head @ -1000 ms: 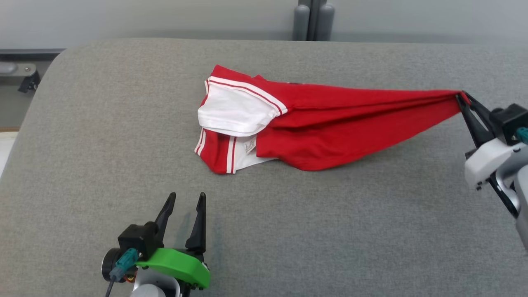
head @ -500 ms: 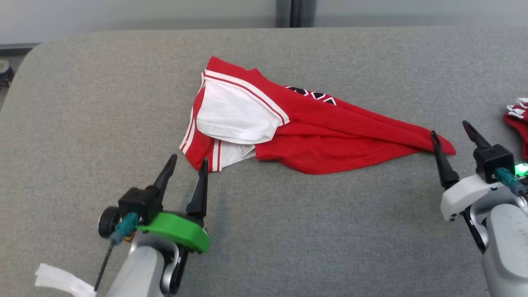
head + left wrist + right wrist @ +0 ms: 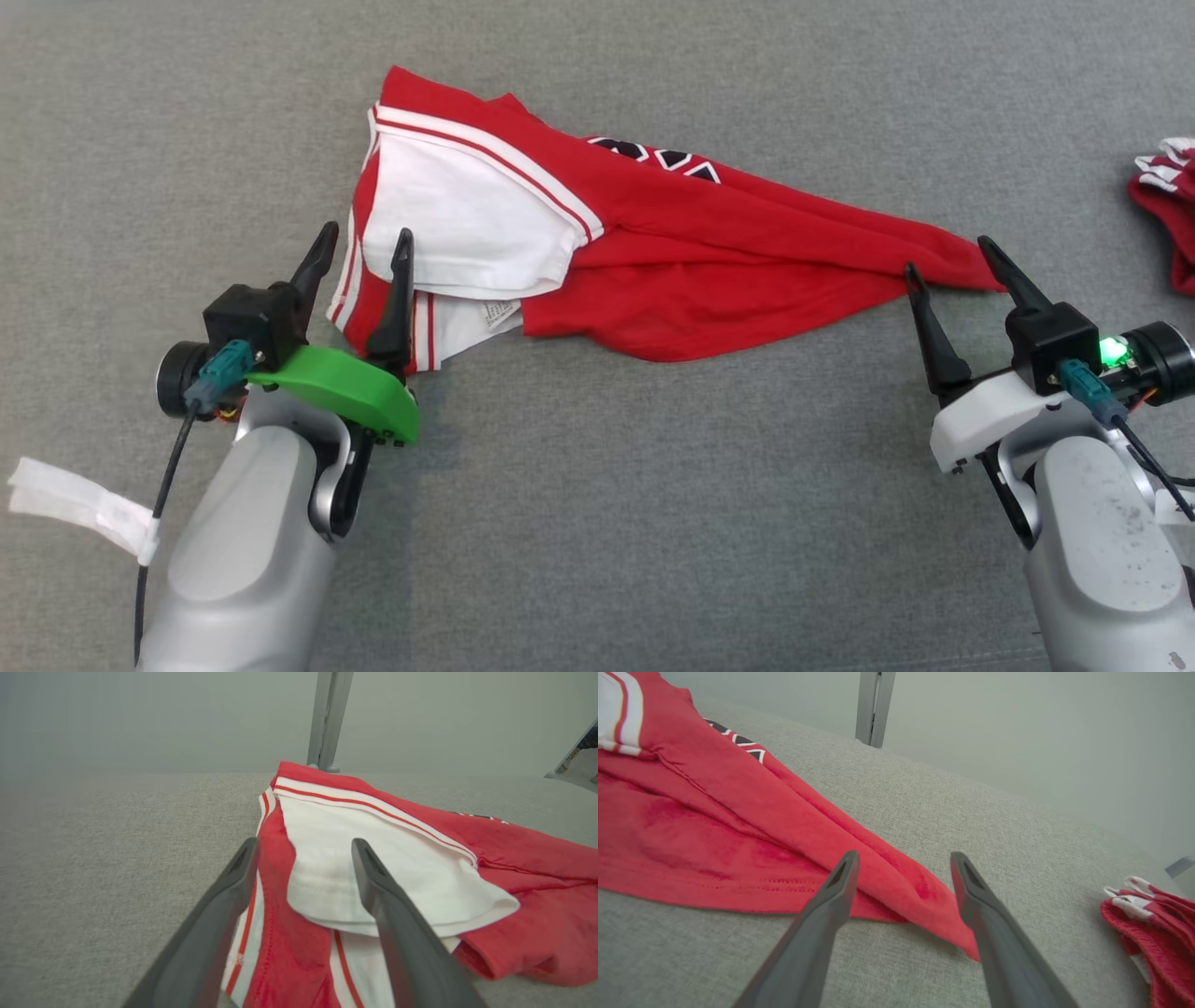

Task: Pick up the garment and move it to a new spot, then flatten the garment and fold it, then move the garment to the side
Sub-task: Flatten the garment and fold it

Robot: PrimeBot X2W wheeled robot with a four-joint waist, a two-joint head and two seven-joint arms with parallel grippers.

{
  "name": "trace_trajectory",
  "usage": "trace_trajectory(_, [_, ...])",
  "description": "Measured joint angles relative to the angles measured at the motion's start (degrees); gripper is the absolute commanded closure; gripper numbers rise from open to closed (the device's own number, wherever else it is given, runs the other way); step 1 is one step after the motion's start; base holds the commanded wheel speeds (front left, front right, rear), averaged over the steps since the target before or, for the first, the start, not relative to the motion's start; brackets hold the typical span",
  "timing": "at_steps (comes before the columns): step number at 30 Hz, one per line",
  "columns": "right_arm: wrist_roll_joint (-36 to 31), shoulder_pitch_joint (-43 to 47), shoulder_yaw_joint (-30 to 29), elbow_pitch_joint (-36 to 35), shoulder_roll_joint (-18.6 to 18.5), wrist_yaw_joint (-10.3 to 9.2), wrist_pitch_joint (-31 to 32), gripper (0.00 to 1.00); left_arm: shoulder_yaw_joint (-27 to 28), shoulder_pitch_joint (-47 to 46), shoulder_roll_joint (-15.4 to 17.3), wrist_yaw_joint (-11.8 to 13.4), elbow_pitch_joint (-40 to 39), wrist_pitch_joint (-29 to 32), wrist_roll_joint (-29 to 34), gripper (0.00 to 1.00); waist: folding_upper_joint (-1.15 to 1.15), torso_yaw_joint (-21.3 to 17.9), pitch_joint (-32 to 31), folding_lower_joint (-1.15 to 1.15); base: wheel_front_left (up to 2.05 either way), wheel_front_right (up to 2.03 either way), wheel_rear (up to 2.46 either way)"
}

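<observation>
The garment [image 3: 672, 252] is a red shirt with white sleeves and red-white stripes, lying crumpled and stretched sideways on the grey surface. My left gripper [image 3: 364, 245] is open over the shirt's left end, its fingers straddling the striped edge and white sleeve [image 3: 373, 872]. At the shirt's pointed right tip [image 3: 924, 896] my right gripper [image 3: 945, 257] stands open, one finger on each side of the tip, holding nothing.
A second red and white cloth [image 3: 1167, 201] lies at the far right edge, also seen as a cloth [image 3: 1153, 924] in the right wrist view. The grey padded surface [image 3: 653, 485] extends wide in front. A grey post [image 3: 327, 718] stands behind it.
My right gripper let go of the shirt's tip, which dropped to the surface, and it now stands open. My left gripper advanced onto the shirt's left end. The camera tilted down.
</observation>
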Motion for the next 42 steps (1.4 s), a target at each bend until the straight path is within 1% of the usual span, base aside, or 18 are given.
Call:
trace_trajectory(4, [-0.3, -0.3, 0.2, -0.1, 0.8, 0.00, 0.0, 0.00, -1.9, -1.4, 0.9, 0.0, 2.8, 0.0, -2.9, 0.00, 0.00, -1.3, 1.6, 0.00, 0.00, 0.00, 0.00])
trace_trajectory(8, [-0.5, -0.4, 0.2, -0.1, 1.5, 0.00, 0.0, 0.00, -3.4, -1.7, 1.5, 0.0, 2.9, 0.0, -4.9, 0.00, 0.00, -2.0, 2.6, 0.00, 0.00, 0.00, 0.00])
trace_trajectory(9, [-0.5, -0.4, 0.2, -0.1, 1.6, 0.00, 0.0, 0.00, -3.7, -1.7, 1.6, 0.0, 2.8, 0.0, -5.2, 0.08, 0.00, -2.1, 2.7, 0.00, 0.00, 0.00, 0.00])
trace_trajectory(11, [-0.5, -0.4, 0.0, 0.0, 1.6, 0.00, 0.0, 0.00, -4.4, -1.5, 1.7, 0.0, 2.1, 0.0, -5.7, 0.51, 0.00, -1.9, 2.6, 0.00, 0.00, 0.00, 0.00])
trace_trajectory(13, [-0.5, -0.4, -0.1, 0.0, 1.7, 0.00, 0.0, 0.00, -4.7, -1.3, 1.6, 0.0, 0.9, 0.0, -5.8, 0.64, 0.00, -1.6, 2.4, 0.00, 0.00, 0.00, 0.00])
trace_trajectory(14, [-0.5, -0.4, -0.2, 0.1, 1.8, 0.00, 0.0, 0.00, -4.4, -1.1, 1.6, 0.0, 0.0, 0.0, -5.8, 0.65, 0.00, -1.4, 2.2, 0.00, 0.00, 0.00, 0.00])
trace_trajectory(17, [-0.5, -0.3, -0.2, 0.4, 2.0, 0.00, 0.0, 0.00, -4.0, 0.0, 1.4, 0.0, -1.6, 0.0, -5.7, 0.65, 0.00, -0.9, 1.7, 0.00, 0.00, 0.00, 0.00])
trace_trajectory(18, [-0.4, -0.3, -0.2, 0.5, 2.1, 0.00, 0.0, 0.00, -4.0, 0.4, 1.4, 0.0, -1.8, 0.0, -5.7, 0.68, 0.00, -0.7, 1.5, 0.00, 0.00, 0.00, 0.00])
trace_trajectory(20, [-0.4, -0.2, -0.1, 0.8, 2.1, 0.00, 0.0, 0.00, -4.0, 1.2, 1.2, 0.0, -2.3, 0.0, -5.3, 0.89, 0.00, -0.3, 0.9, 0.00, 0.00, 0.00, 0.00])
trace_trajectory(21, [-0.4, -0.1, -0.1, 1.0, 2.2, 0.00, 0.0, 0.00, -3.8, 1.4, 1.1, 0.0, -2.7, 0.0, -5.1, 0.94, 0.00, -0.2, 0.6, 0.00, 0.00, 0.00, 0.00])
trace_trajectory(25, [0.1, 0.2, 0.0, 1.7, 2.3, 0.00, 0.0, 0.00, -1.5, 2.6, 0.5, 0.0, -4.8, 0.0, -4.1, 1.00, 0.00, 0.4, -0.9, 0.00, 0.00, 0.00, 0.00])
trace_trajectory(33, [1.8, 3.6, -0.1, 2.8, 2.1, 0.00, 0.0, 0.00, 3.1, 9.6, -1.3, 0.0, -8.5, 0.0, -3.0, 1.00, 0.00, 1.7, -5.8, 0.00, 0.00, 0.00, 0.00])
trace_trajectory(36, [2.6, 5.8, -0.2, 2.9, 2.2, 0.00, 0.0, 0.00, 5.3, 13.7, -2.0, 0.0, -10.1, 0.0, -2.3, 1.00, 0.00, 2.2, -8.0, 0.00, 0.00, 0.00, 0.00])
trace_trajectory(37, [3.1, 7.5, -0.3, 3.0, 2.4, 0.00, 0.0, 0.00, 6.0, 17.0, -2.5, 0.0, -10.1, 0.0, -2.0, 1.00, 0.00, 2.5, -9.5, 0.00, 0.00, 0.00, 0.00])
trace_trajectory(39, [3.6, 8.9, -0.4, 3.0, 2.5, 0.00, 0.0, 0.00, 6.5, 19.6, -2.6, 0.0, -9.4, 0.0, -1.6, 1.00, 0.00, 2.9, -10.8, 0.00, 0.00, 0.00, 0.00])
trace_trajectory(40, [3.8, 9.5, -0.5, 3.0, 2.6, 0.00, 0.0, 0.00, 6.8, 20.8, -2.6, 0.0, -8.9, 0.0, -1.5, 0.94, 0.00, 3.0, -11.5, 0.00, 0.00, 0.00, 0.00])
trace_trajectory(41, [3.8, 10.0, -0.5, 3.0, 2.6, 0.00, 0.0, 0.00, 7.0, 21.7, -2.7, 0.0, -8.6, 0.0, -1.5, 0.85, 0.00, 3.2, -11.9, 0.00, 0.00, 0.00, 0.00])
trace_trajectory(42, [4.0, 10.6, -0.6, 3.0, 2.8, 0.00, 0.0, 0.00, 7.1, 22.6, -2.9, 0.0, -7.8, 0.0, -1.2, 0.72, 0.00, 3.3, -12.5, 0.00, 0.00, 0.00, 0.00])
